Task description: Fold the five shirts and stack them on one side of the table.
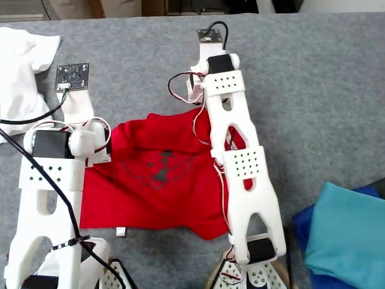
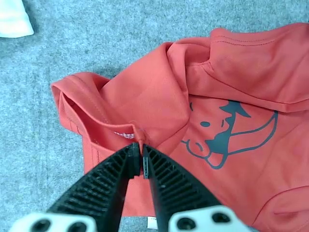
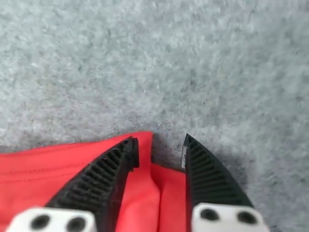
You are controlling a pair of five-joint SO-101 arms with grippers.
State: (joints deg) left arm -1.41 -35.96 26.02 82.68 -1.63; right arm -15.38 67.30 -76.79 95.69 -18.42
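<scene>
A red shirt (image 1: 156, 192) with a dark animal print lies rumpled in the middle of the grey table, partly folded over itself. At the shirt's left edge, my left gripper (image 2: 140, 157) is shut on a raised pinch of the red shirt (image 2: 231, 72); in the high view the left gripper (image 1: 105, 144) sits at that edge. My right gripper (image 3: 160, 145) is open at the far edge of the red shirt (image 3: 48, 159), one finger over the cloth and the other over bare table. In the high view the right gripper (image 1: 198, 103) sits beneath its outstretched arm.
A crumpled white shirt (image 1: 21, 66) lies at the far left corner, its edge also visible as a white shirt (image 2: 12, 19) in the left wrist view. A teal shirt (image 1: 346, 235) lies over a blue one (image 1: 301, 226) at the near right. Grey table (image 1: 313, 90) stretches beyond.
</scene>
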